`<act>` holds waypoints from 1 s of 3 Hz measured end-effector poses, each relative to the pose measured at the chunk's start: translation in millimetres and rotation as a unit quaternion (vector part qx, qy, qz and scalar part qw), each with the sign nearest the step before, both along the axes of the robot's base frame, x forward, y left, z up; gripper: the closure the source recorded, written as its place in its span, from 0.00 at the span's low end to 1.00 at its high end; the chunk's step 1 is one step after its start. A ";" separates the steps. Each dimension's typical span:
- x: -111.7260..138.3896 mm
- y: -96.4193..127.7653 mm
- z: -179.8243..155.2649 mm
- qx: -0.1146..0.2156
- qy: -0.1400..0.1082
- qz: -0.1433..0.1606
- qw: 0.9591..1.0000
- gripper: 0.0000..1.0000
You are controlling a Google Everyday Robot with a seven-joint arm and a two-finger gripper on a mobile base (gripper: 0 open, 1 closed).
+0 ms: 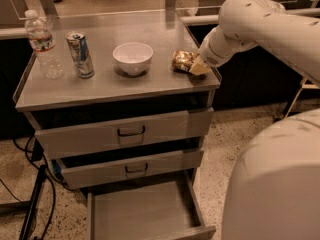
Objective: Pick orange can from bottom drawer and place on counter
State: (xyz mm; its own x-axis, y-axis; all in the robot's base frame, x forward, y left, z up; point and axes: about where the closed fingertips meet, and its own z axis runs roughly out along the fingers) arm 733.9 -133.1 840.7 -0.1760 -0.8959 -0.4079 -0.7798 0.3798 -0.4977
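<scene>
My one camera looked steeply down from above and in front of the grey steel drawer cabinet (125, 134), near enough that the broad brushed-steel counter (100, 86) spanned the top and the open grey bottom drawer (140, 214) reached the lower edge. My gripper (197, 67) sat at the counter's right rim, right by the small gold-orange can (182, 60).

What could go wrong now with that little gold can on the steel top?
The orange can sits close to the right edge of the counter, with the gripper against it; a nudge as the arm leaves might tip it off. The white bowl stands right beside the can, so a sideways push could hit it. The bottom drawer is open and could get bumped.
</scene>
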 end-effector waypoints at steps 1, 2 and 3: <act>-0.3 -0.1 0.5 0.003 0.000 0.001 1.000 1.00; -0.3 -0.1 0.5 0.003 0.000 0.001 1.000 0.81; -0.3 -0.1 0.5 0.003 0.000 0.001 1.000 0.58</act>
State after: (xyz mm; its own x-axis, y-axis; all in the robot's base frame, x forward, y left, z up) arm 733.6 -133.1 841.2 -0.1739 -0.8942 -0.4125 -0.7810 0.3804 -0.4953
